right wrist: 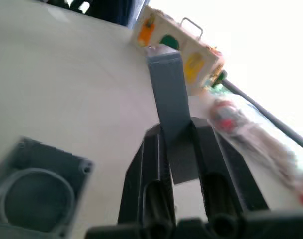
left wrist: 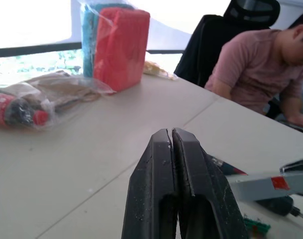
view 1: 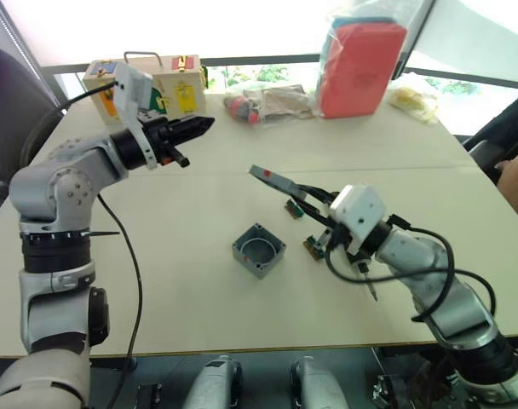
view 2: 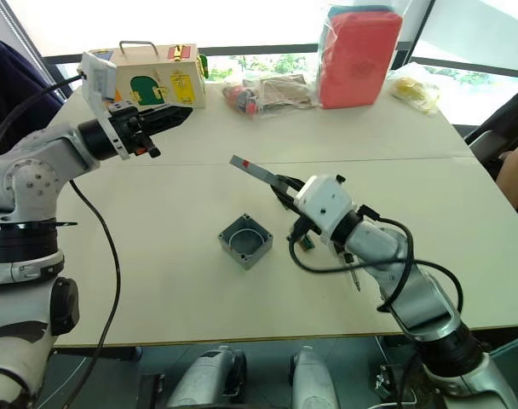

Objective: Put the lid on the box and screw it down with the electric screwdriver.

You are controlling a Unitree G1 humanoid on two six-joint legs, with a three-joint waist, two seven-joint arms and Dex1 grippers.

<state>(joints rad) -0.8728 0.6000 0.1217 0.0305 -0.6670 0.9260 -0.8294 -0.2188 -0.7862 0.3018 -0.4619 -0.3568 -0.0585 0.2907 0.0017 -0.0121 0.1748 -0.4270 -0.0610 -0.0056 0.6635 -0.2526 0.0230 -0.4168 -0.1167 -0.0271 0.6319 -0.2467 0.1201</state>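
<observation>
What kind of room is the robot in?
Probably an office or lab: a big pale table by bright windows, a black office chair, and a person sitting nearby.

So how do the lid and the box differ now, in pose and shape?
The lid is flat and thin, while the box is deep and open-topped. The lid is held above the table in the right gripper, tilted; the box rests on the table, untouched. Both are grey and square.

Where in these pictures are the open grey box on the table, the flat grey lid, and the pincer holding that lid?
Deep square grey plastic box [view 1: 259,250]: left eye view, on its inner floor.
Flat grey plastic lid [view 1: 270,178]: left eye view, on its upper face.
Right pincer [right wrist: 177,144]: right wrist view, between its two black fingertips.
</observation>
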